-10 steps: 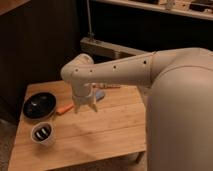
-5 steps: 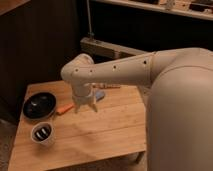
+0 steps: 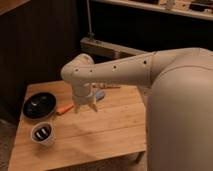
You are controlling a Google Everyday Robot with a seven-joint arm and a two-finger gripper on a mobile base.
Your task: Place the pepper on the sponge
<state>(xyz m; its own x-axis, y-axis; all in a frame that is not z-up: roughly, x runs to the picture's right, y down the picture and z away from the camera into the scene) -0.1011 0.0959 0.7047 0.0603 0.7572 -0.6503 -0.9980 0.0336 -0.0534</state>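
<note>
The cream-white gripper [image 3: 86, 107], fingers spread, hangs at centre-left of the frame over a pale honey-coloured wooden table [image 3: 105, 136] with plank lines. Left of it lies the orange pepper [image 3: 64, 108], and just right the light-blue sponge [image 3: 100, 95]. Further left sit a black bowl [image 3: 39, 105] and a white cup [image 3: 42, 134] with a dark inside.

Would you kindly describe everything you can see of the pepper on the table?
The pepper is a small, slim orange piece, tapered like a carrot. It lies flat on the wooden table, slightly angled, between the black bowl and the end effector, which hangs well above the table. One end reaches toward the end effector; whether they touch cannot be told. It is not yet on the sponge.
</note>
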